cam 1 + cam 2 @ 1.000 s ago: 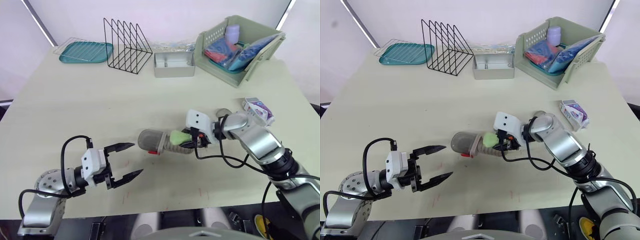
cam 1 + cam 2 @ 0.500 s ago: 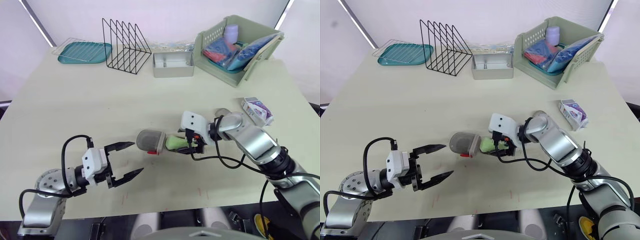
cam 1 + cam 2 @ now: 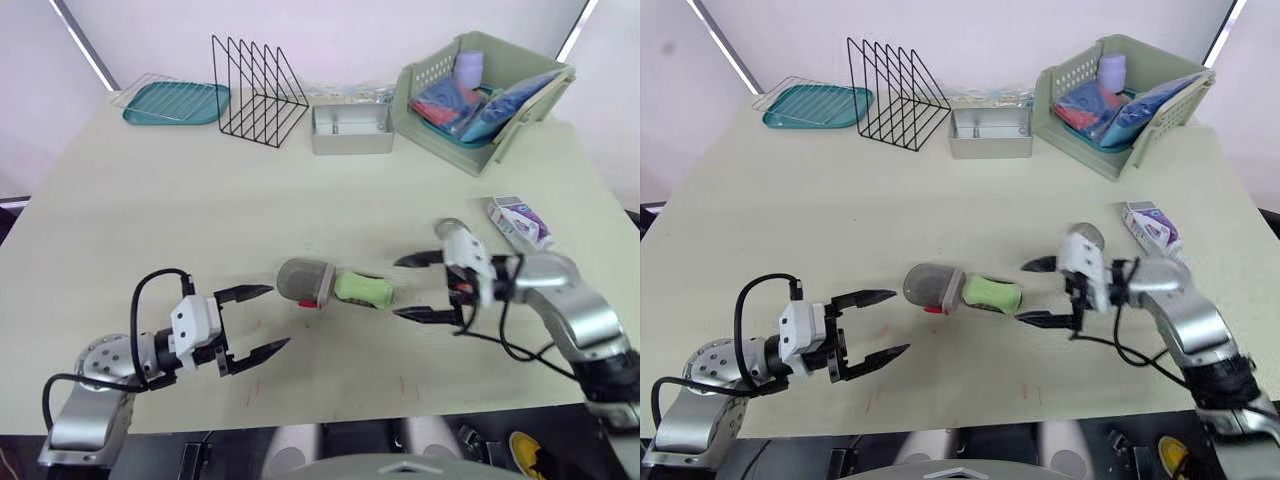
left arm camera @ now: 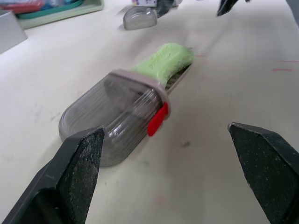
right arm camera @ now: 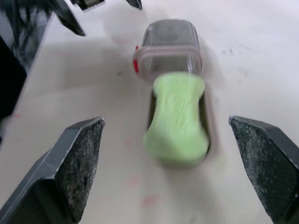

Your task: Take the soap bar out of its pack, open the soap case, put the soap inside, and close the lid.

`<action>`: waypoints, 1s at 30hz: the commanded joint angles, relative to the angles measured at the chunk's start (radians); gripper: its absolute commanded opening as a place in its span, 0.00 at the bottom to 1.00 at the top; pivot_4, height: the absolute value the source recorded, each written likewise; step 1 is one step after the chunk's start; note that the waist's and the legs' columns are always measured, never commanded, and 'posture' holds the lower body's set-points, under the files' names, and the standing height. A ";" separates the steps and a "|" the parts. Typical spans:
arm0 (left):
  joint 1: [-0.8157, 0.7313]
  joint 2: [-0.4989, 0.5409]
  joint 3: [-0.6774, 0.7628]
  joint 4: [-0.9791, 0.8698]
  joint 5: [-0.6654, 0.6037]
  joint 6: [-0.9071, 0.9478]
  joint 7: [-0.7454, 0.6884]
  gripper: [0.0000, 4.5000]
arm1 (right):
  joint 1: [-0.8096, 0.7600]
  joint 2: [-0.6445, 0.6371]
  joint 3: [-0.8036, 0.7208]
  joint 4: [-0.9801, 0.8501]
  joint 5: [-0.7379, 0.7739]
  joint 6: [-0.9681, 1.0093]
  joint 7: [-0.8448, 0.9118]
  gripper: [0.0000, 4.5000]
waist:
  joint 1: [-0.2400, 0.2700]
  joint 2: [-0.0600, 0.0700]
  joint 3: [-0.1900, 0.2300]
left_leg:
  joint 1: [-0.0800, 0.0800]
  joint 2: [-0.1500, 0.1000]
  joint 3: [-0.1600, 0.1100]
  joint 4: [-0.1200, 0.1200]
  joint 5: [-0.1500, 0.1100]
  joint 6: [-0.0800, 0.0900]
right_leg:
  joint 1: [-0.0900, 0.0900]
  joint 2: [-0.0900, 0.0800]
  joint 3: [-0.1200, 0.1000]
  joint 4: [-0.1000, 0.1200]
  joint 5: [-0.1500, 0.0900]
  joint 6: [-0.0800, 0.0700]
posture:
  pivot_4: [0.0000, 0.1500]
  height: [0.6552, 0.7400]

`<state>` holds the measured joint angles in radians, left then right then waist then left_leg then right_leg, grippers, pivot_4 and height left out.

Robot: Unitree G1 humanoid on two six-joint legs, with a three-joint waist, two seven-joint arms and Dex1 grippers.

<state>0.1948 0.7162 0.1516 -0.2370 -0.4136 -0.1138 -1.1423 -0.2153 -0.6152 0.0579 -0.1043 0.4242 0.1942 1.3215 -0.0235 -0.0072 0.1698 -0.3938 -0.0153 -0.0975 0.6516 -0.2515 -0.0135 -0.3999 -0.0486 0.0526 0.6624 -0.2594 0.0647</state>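
Green soap bar [image 3: 365,289] lies in the tray of the soap case [image 5: 206,122], whose smoky lid [image 3: 303,281] lies open at one end. The left gripper [image 3: 278,317], fingers spread, hovers just beside the lid; the right gripper [image 3: 399,288], likewise spread, sits just beyond the soap. I'd swing the lid over gently, since the soap looks proud and might catch. The pack [image 3: 518,218] lies well clear of the case.
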 commanded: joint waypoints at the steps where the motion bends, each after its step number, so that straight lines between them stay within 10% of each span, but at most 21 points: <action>1: -0.054 0.036 0.001 0.031 0.006 0.009 -0.019 1.00 | 0.060 0.008 -0.078 0.044 0.065 -0.194 0.116 0.99 | -0.004 0.000 0.000 | 0.001 0.000 0.000 0.000 0.000 0.000 | 0.000 0.000 0.000 0.000 0.000 0.000 | 1.00 1.00; 30: -0.714 0.145 -0.321 0.480 0.191 0.074 -0.384 1.00 | 0.070 0.045 -0.081 0.369 0.045 -0.537 0.263 0.99 | -0.018 0.000 0.000 | 0.002 -0.001 0.000 0.000 0.000 0.000 | 0.002 0.002 0.001 0.001 0.000 0.000 | 1.00 1.00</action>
<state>-0.5034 0.8573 -0.1732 0.2412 -0.2258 -0.0355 -1.5045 -0.1398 -0.5636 -0.0131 0.2676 0.4676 -0.3313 1.5847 -0.0413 -0.0070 0.1700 -0.3915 -0.0164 -0.0978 0.6518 -0.2514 -0.0136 -0.3977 -0.0467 0.0534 0.6635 -0.2594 0.0646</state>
